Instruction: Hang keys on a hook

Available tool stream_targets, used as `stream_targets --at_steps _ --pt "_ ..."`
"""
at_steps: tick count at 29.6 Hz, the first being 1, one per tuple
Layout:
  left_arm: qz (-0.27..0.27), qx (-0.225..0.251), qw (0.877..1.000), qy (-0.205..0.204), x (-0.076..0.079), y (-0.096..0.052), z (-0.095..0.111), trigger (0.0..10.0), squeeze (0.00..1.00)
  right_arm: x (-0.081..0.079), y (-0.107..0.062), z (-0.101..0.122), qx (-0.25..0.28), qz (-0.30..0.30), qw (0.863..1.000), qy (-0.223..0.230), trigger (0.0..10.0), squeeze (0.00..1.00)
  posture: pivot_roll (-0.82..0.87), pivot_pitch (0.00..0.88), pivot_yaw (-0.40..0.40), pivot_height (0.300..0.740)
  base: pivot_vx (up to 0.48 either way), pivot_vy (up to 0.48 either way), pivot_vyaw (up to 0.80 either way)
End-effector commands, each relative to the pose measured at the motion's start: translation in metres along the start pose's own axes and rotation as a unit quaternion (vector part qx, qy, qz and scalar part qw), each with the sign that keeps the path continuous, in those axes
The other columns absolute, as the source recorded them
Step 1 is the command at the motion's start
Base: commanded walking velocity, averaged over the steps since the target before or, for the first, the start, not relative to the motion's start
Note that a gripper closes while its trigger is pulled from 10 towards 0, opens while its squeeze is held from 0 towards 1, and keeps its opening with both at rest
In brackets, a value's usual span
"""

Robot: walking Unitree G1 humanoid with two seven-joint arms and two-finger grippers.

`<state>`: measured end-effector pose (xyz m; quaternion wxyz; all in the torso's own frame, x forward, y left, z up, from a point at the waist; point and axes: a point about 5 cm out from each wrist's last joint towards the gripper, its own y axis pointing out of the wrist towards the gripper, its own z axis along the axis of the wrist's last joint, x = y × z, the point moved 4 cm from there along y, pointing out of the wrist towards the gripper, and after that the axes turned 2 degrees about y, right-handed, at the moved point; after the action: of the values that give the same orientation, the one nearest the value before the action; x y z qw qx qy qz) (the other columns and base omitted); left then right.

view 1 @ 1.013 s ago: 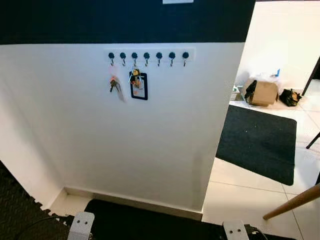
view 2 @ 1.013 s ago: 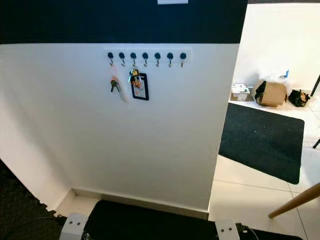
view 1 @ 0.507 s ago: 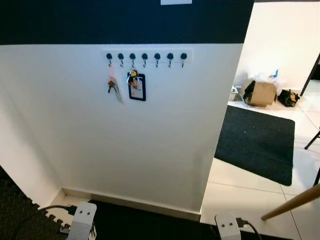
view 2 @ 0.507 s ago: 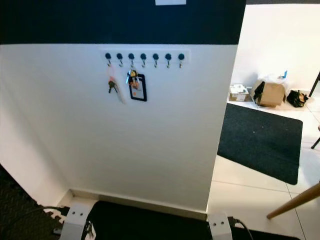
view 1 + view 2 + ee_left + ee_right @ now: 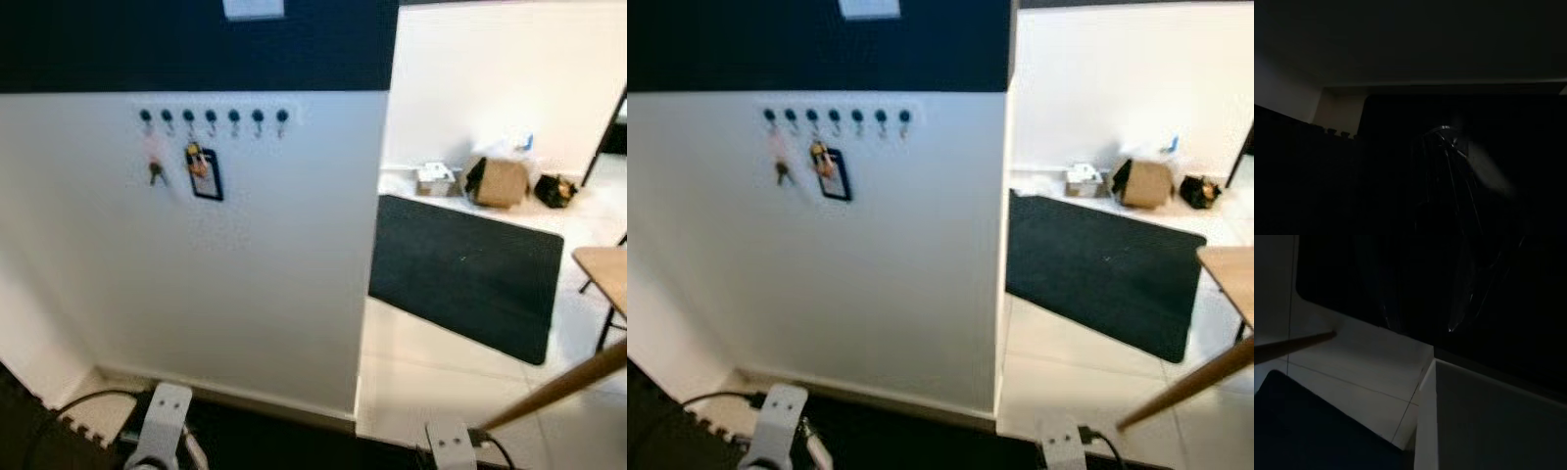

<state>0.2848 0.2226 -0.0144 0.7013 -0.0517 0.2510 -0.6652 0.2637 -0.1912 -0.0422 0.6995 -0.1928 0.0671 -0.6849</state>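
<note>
A white rail with several black hooks [image 5: 211, 116] is fixed high on the white wall. A small bunch of keys [image 5: 155, 171] with a pale tag hangs from the hook at the rail's left end. Two hooks along hangs a black card holder [image 5: 204, 172] with a yellow fob. Both arms hang low, far below the rail. The left arm's silver wrist [image 5: 162, 421] and the right arm's silver wrist [image 5: 449, 446] stick up at the picture's bottom edge. The left gripper [image 5: 1447, 144] is a faint shape in a very dark wrist view.
The wall ends at a corner [image 5: 377, 245]. Past it lies a tiled floor with a black rug [image 5: 460, 269], a cardboard box [image 5: 498, 180] and a black bag [image 5: 546, 189]. A wooden table with a slanted leg [image 5: 558, 382] stands on the right. A cable [image 5: 88, 401] runs from the left arm's wrist.
The whole picture has slid left and blurred, so the camera has turned to the right. The keys and card holder hang on the same hooks.
</note>
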Motion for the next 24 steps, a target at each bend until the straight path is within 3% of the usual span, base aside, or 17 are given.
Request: stream_targets --at_steps 1,12,24 --pt "0.013 -0.013 1.000 -0.002 -0.007 -0.002 -0.009 10.0 0.00 -0.006 -0.001 -0.003 -0.003 0.008 1.000 -0.001 10.0 0.00 -0.01 0.108 0.105 0.740 0.000 0.000 0.00" --pt "0.020 -0.004 1.000 0.000 -0.010 0.001 -0.002 10.0 0.00 -0.008 0.001 -0.001 0.000 0.013 1.000 -0.005 10.0 0.00 -0.01 0.105 0.104 0.740 0.000 0.000 0.00" --pt "0.012 0.029 0.999 0.012 -0.007 0.009 0.019 10.0 0.00 -0.010 0.001 -0.001 0.000 0.013 1.000 -0.005 10.0 0.00 -0.01 0.096 0.114 0.740 0.000 0.028 0.00"
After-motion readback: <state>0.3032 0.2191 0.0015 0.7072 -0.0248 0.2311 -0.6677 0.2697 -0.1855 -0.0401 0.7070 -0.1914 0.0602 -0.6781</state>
